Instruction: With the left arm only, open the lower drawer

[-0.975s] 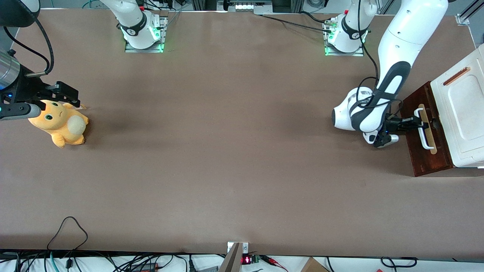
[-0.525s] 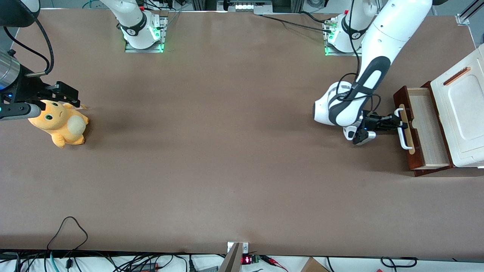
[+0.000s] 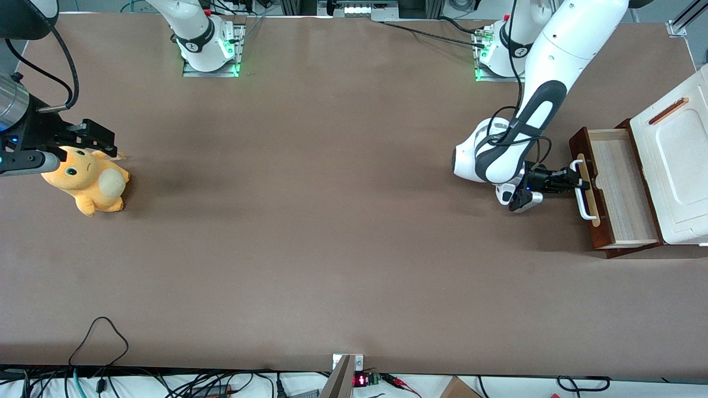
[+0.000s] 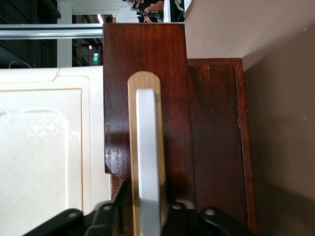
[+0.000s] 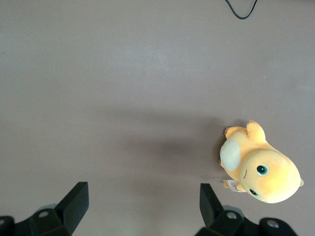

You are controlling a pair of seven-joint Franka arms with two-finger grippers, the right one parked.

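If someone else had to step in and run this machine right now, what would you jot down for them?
Gripper: shut on the white handle of the lower drawer, at the working arm's end of the table.
Drawer: pulled well out from under the white cabinet top; its pale plywood inside shows and looks empty.
Done: the pull, mostly.
Left: probably just let go of the handle and back the left arm away, unless a wider opening is wanted.
Elsewhere: an orange plush toy lies toward the parked arm's end.

Robotics lab: bolted arm bases (image 3: 210, 52), cables (image 3: 99, 354)
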